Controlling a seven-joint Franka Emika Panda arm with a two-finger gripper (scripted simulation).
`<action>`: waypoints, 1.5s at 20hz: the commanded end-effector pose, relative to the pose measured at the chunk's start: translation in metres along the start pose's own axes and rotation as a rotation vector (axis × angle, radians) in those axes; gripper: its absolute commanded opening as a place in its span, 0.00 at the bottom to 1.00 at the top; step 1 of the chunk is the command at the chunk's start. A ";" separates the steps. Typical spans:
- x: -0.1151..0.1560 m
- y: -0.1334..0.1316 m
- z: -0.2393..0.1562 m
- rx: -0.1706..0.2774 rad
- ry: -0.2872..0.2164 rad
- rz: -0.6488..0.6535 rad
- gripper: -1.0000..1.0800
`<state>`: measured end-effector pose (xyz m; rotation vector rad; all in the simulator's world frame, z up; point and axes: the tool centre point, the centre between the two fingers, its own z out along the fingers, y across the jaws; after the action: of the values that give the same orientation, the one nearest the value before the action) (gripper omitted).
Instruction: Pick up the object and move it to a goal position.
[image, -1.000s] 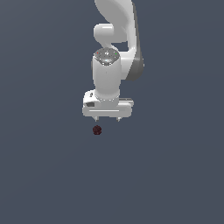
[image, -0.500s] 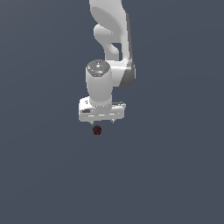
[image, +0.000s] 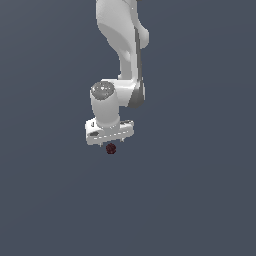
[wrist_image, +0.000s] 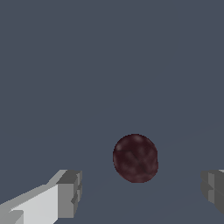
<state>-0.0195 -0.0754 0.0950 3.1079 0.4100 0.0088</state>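
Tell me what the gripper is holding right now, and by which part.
Nothing is held. The gripper is open: in the wrist view its fingers stand apart on either side of the dark red ball, with clear gaps and no contact.

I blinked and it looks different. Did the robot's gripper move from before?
Yes. The gripper slid toward the exterior view's left, closing over the little red ball, which stayed put.

The exterior view stands well back and looks down on the arm (image: 122, 60), which hangs from the top of the frame to its centre over plain grey ground. The wrist view sits close, looking out between the fingertips (wrist_image: 70, 192). Both share the ball (image: 111, 148) (wrist_image: 135, 158) under the gripper (image: 112, 143).
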 end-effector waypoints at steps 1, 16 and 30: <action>-0.004 0.003 0.007 0.003 -0.002 -0.025 0.96; -0.010 0.008 0.028 0.007 -0.005 -0.052 0.96; -0.010 0.008 0.067 0.008 -0.005 -0.054 0.00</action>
<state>-0.0270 -0.0860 0.0290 3.1024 0.4948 -0.0009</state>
